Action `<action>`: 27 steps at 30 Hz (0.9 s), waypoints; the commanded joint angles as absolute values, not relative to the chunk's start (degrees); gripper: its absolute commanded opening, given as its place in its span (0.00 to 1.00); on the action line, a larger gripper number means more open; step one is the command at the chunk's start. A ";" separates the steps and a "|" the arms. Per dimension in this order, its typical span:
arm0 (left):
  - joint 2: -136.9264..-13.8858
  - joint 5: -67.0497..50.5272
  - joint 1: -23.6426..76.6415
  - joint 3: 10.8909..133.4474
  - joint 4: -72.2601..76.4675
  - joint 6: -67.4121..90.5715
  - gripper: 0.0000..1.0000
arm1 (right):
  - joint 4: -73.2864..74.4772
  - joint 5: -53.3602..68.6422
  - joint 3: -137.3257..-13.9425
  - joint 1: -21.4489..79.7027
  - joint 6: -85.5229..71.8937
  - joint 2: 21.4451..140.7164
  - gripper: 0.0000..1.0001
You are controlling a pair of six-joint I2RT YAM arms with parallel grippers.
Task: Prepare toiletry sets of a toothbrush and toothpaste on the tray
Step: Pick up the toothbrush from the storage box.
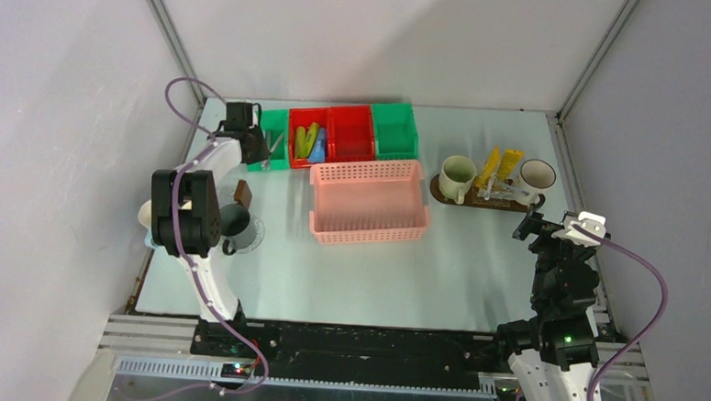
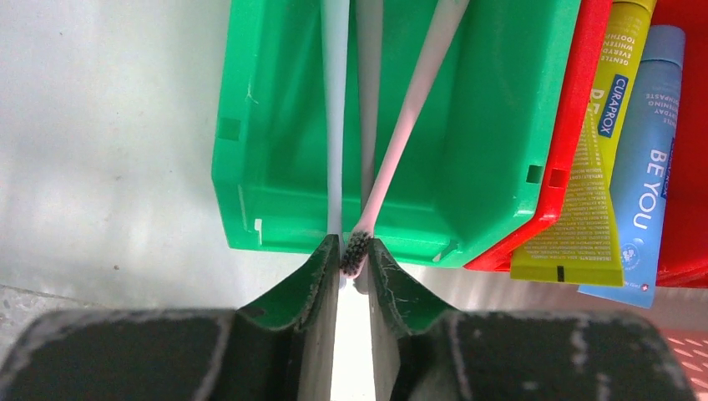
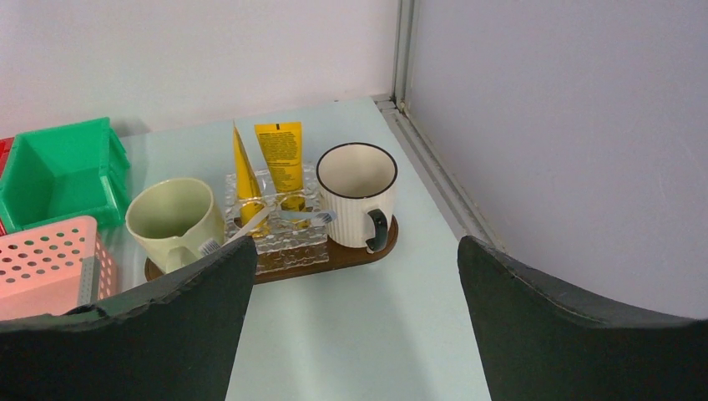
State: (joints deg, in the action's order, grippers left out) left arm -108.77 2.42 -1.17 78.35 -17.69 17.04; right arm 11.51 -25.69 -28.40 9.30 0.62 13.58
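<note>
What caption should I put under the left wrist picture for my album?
Left gripper straddling the bristly head of a toothbrush at the green bin edge.

Your left arm [image 1: 195, 215]: white link shells, black blocky joint housings, purple cable [image 1: 177, 200] running along it. Your right arm [image 1: 563, 285]: mostly black, white lower link, white cap at wrist, second purple cable [image 1: 663, 295], small green light [image 1: 566, 338] on base joint. Left gripper [image 2: 354, 251]: you see dark green wedge fingers, matte, scuffed, with pale scratches on inner faces. Right gripper [image 3: 357, 246]: same dark wedge fingers, ragged edges.
</note>
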 commanded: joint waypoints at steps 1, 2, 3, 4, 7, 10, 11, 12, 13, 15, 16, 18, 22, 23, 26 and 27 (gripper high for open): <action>-108.59 3.17 -0.54 80.09 -18.00 15.21 0.25 | 10.26 -25.79 -28.26 9.63 0.49 12.93 0.92; -108.65 3.17 -0.53 80.29 -18.05 15.16 0.25 | 10.23 -25.76 -28.28 9.66 0.51 12.92 0.92; -108.77 3.16 -0.51 80.40 -18.27 15.13 0.25 | 10.36 -25.71 -28.30 9.71 0.52 12.92 0.92; -108.88 3.10 -0.52 80.66 -18.41 15.12 0.25 | 10.32 -25.72 -28.30 9.74 0.52 12.92 0.92; -109.10 2.87 -0.54 81.00 -19.10 15.12 0.24 | 10.37 -25.74 -28.30 9.86 0.53 12.92 0.92; -108.22 2.54 -0.53 81.02 -19.46 15.07 0.19 | 10.29 -25.78 -28.30 9.90 0.44 12.89 0.92; -107.90 2.46 -0.57 80.94 -19.56 15.05 0.16 | 10.29 -25.76 -28.30 9.88 0.44 12.85 0.92; -107.20 2.22 -0.55 80.90 -19.67 15.10 0.14 | 10.22 -25.76 -28.30 9.95 0.40 12.84 0.92; -106.82 2.09 -0.53 80.69 -19.73 15.11 0.12 | 10.29 -25.71 -28.30 10.00 0.37 12.77 0.92; -105.71 1.96 -0.53 80.42 -19.81 15.12 0.09 | 10.27 -25.60 -28.30 10.00 0.30 12.67 0.92; -105.02 1.82 -0.53 80.38 -20.03 15.23 0.07 | 10.26 -25.59 -28.30 10.05 0.27 12.66 0.92; -103.91 1.50 -0.53 80.04 -20.11 15.47 0.04 | 10.27 -25.40 -28.30 10.14 0.26 12.51 0.92; -101.88 1.05 -0.53 79.46 -20.25 15.93 0.02 | 10.21 -25.20 -28.30 10.64 0.26 12.27 0.92; -101.60 0.88 -0.53 79.21 -20.28 16.09 0.02 | 10.22 -25.21 -28.30 10.72 0.26 12.24 0.92; -101.89 0.79 -0.53 79.11 -20.40 16.55 0.05 | 10.27 -25.07 -28.30 11.32 0.26 12.09 0.92; -102.29 0.88 -0.53 79.15 -20.48 16.92 0.05 | 10.28 -25.10 -28.30 11.46 0.26 12.06 0.92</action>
